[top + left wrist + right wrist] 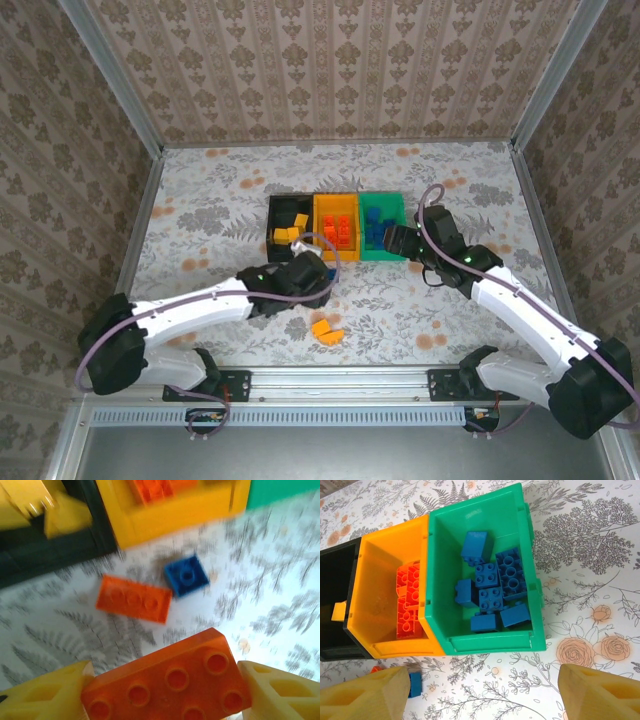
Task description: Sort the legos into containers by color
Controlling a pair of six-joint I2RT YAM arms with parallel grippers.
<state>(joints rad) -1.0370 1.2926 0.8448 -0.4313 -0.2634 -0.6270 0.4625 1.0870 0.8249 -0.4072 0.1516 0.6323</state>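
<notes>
Sorting looks well along. On the left, the black bin (273,212) holds a few yellow bricks (287,236). Just in front of it the left claw (162,695) is clamped on a held brick (170,672), red-orange, a finger against each short end and studs up, though it sits aslant. I'd guess it is bound for the orange bin (395,532) next door, where the sorted red-orange bricks (407,600) lie.

Beneath that claw, on the flowered surface (200,220), a loose red-orange brick (134,599) and a loose blue brick (186,576) lie just short of the bins. Two yellow-orange pieces (325,332) sit nearer the arms.

Further right, the green bin (492,642) has the blue bricks (492,580) piled in it. The right claw (480,692) hangs just beside that bin, fingers spread wide with nothing between them. It seems well placed for the stray blue one.
</notes>
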